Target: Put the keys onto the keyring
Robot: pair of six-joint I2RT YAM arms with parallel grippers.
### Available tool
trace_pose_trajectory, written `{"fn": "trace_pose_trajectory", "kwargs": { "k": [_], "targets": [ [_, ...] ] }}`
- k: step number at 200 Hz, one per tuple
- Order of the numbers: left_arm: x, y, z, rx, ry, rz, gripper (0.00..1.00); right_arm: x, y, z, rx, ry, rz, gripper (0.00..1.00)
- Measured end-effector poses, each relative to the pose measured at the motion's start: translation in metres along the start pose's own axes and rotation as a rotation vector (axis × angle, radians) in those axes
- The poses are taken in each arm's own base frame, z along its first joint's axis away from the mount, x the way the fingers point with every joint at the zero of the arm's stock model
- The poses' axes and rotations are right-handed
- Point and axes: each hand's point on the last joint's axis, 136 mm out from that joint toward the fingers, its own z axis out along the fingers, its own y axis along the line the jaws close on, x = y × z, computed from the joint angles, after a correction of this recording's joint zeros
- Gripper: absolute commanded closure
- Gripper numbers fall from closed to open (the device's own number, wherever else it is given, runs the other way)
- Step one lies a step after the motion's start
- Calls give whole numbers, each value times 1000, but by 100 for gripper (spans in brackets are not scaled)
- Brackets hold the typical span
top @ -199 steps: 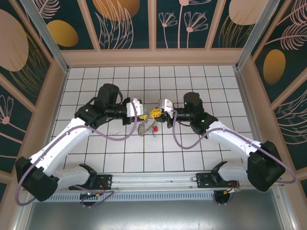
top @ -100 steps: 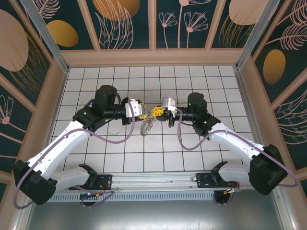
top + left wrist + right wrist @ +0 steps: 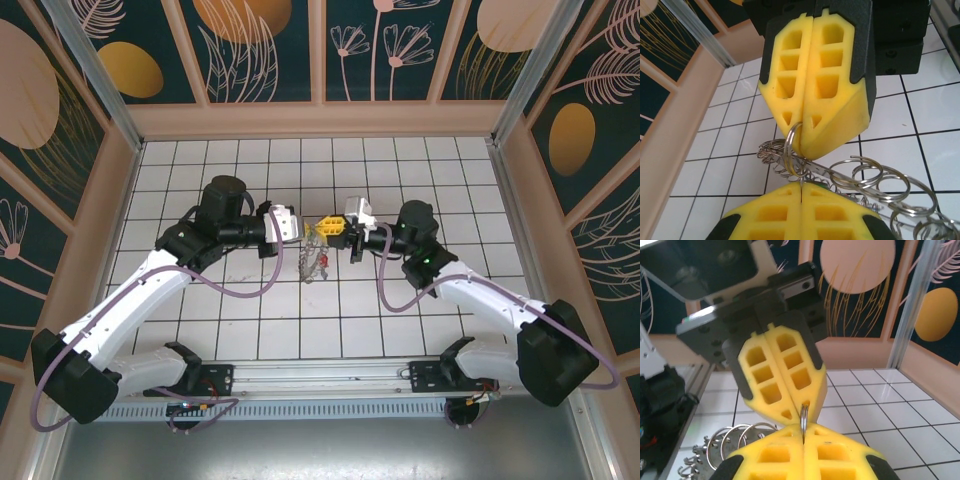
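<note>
**A:** Top view: left gripper and right gripper are nose to nose mid-table. The keyring droops from where they meet, toward the near edge.

**B:** Both clamped?

**A:** Yep. Left wrist: my left gripper is pinched together on the keyring, which trails off right, and the right gripper bites a loop just above. Right wrist: right gripper is closed on a thin loop, the rest bunched lower left. I can't pick out the keys. Neither arm's nearer, I'd say.

we see bright, even light, soft shadows on the table, and mostly sharp wrist-view foregrounds.
</note>
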Motion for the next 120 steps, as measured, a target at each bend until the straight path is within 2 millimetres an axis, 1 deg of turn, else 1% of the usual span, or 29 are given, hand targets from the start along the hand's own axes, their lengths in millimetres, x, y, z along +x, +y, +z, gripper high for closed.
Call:
{"fn": "trace_pose_trajectory", "kwargs": {
  "k": [20,34,51,68,84,120],
  "targets": [
    [0,2,1,-13,-9,11,100,0,-3,1,24,-43,47,100],
    [3,2,3,-17,-11,6,87,2,-5,4,32,-61,74,100],
    [3,3,3,-25,-17,-4,77,3,-5,8,34,-73,91,100],
    [1,7,2,-44,-20,-20,70,2,-6,9,37,-80,88,100],
    [0,11,0,-69,-20,-29,68,2,-6,10,37,-75,66,100],
    [-4,15,-9,-94,-30,-48,71,7,-4,10,23,-32,21,100]
  ]
}}
